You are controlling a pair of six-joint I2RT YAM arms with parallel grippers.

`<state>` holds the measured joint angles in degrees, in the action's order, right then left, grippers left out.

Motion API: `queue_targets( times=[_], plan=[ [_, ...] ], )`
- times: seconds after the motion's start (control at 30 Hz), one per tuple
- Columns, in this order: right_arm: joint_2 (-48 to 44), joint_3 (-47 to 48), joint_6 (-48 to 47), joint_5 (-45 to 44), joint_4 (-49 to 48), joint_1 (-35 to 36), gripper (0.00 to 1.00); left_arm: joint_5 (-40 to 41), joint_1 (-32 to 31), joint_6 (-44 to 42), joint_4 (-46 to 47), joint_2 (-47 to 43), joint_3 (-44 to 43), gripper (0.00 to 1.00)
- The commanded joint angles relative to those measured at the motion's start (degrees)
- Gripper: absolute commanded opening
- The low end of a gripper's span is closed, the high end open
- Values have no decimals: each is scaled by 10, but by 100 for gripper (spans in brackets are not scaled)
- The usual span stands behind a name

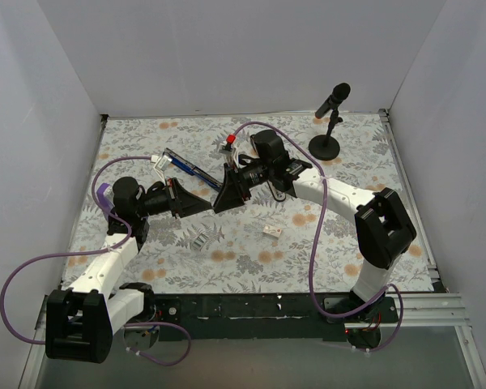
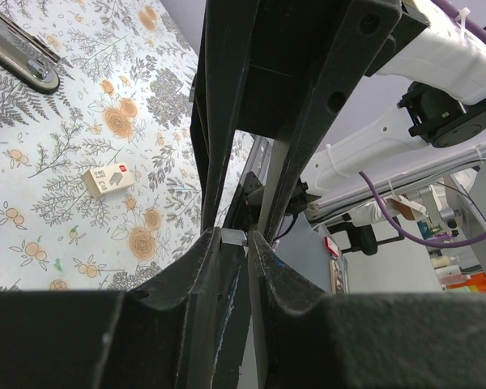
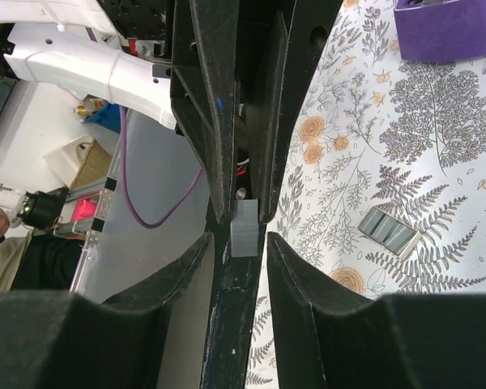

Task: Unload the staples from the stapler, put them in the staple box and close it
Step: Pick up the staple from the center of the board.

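1. Stapler (image 1: 186,168) and everything else sat on a wide table (image 1: 251,267) covered in a pale floral print, with plain white walls on three sides.
2. Two white-and-black robot arms stood bolted at the near edge. The left arm (image 1: 105,267) and the right arm (image 1: 340,194) both bent in toward the middle, and a purple cable looped along each.
3. Their pincers met tip to tip above the middle of the table. The fingers of the left gripper (image 2: 235,237) were drawn close together, pinching one end of a small grey strip (image 3: 245,219). The fingers of the right gripper (image 3: 239,237) stood on either side of the same strip, partly apart. I could not tell whether they were pressing on it.
4. A black microphone (image 1: 330,113) stood upright on a round stand at the far right corner, well apart from the rest.
5. The stapler lay flat, right of centre and toward the back, set on a diagonal. It was long and slim, dark grey with silver metal showing. It lay partly hidden under the left gripper.
6. A purple block (image 3: 445,28) sat near the table's left edge, beside the right arm.
7. A small cream box (image 2: 107,178) with a red mark lay in front of the pincers, toward the left arm.
8. A silver staple strip (image 3: 387,231) lay loose on the print, in front of the right pincer, between the purple block and the box.
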<state>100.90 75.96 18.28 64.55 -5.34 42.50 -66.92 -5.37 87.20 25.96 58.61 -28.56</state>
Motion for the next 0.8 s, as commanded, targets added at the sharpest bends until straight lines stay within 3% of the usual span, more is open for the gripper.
queue_targets(
  times=[0.0,0.77],
  plan=[
    [-7,0,13,15,-40,3,40,-7,1,-9,5,-9,0,18],
    [-7,-11,19,15,-49,8,34,-3,0,-17,-6,-8,-3,18]
  ],
)
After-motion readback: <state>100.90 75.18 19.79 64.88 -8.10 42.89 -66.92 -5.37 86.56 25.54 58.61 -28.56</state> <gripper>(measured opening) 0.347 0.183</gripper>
